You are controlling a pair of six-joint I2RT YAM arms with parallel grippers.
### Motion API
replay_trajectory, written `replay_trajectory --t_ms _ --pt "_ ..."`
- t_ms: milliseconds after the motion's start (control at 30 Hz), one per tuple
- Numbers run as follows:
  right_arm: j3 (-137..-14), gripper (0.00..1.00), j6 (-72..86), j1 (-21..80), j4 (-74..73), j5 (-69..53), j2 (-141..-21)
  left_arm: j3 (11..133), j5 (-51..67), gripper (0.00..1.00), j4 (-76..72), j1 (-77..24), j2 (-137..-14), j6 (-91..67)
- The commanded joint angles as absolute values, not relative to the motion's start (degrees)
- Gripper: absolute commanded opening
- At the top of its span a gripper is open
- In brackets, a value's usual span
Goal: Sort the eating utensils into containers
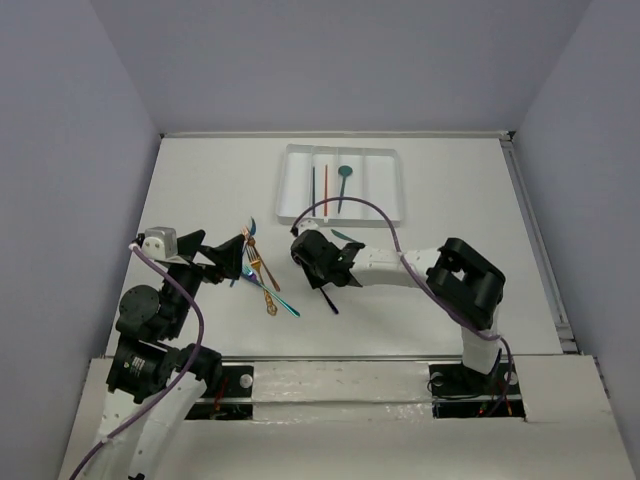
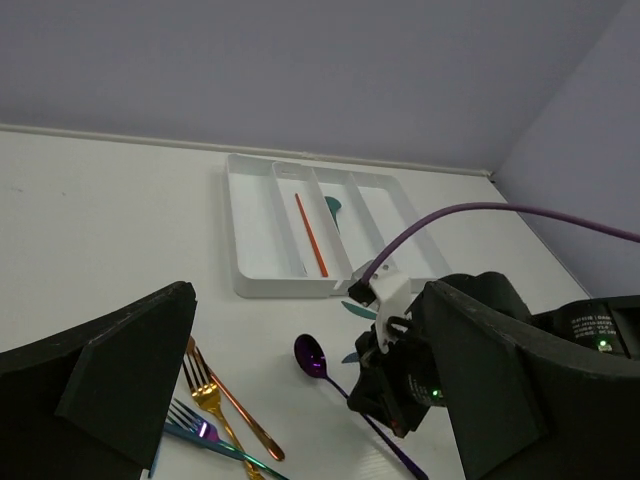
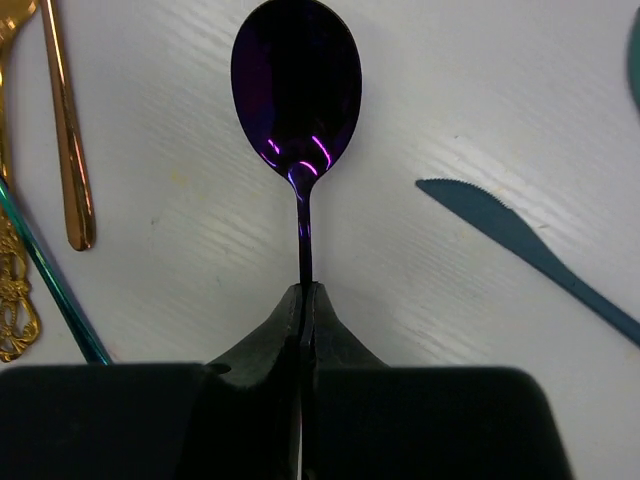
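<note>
My right gripper is shut on the thin handle of a purple spoon, close behind its bowl, low over the table. The spoon also shows in the left wrist view, left of the right gripper; from above, its handle sticks out under the right gripper. My left gripper is open and empty over a pile of forks and a teal piece. The white tray holds a dark stick, an orange stick and a teal spoon.
A teal knife lies right of the spoon. A copper handle, a gold fork and a blue fork lie to its left. The purple cable arcs over the tray's near edge.
</note>
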State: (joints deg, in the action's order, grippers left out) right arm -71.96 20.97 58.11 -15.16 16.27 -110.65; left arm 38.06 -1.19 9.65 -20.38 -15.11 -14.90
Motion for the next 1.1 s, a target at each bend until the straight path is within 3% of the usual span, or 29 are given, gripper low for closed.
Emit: replay_trajectory --t_ms 0,233,533,800,1067 --pt "-73.91 0.00 20.74 53.89 -7.92 17.06 -102.24 39.11 -0.44 0.99 6.94 -19.95 -14.50 -14.94" --pt "-79.18 0.00 20.39 39.30 -5.02 10.91 -101.16 39.02 -0.26 0.99 7.03 -19.95 -14.24 -14.94" --pt "-96.22 0.00 21.53 26.12 -5.18 8.01 -114.33 39.02 -0.26 0.99 6.94 -19.95 -14.50 -14.94" --pt "-106.52 0.00 23.81 24.35 -7.64 4.39 -124.01 39.11 -0.26 0.99 6.77 -19.95 -15.29 -14.77" --pt "-105.39 0.02 26.37 24.35 -6.94 3.08 -127.00 39.11 -0.35 0.99 6.86 -19.95 -15.21 -14.68"
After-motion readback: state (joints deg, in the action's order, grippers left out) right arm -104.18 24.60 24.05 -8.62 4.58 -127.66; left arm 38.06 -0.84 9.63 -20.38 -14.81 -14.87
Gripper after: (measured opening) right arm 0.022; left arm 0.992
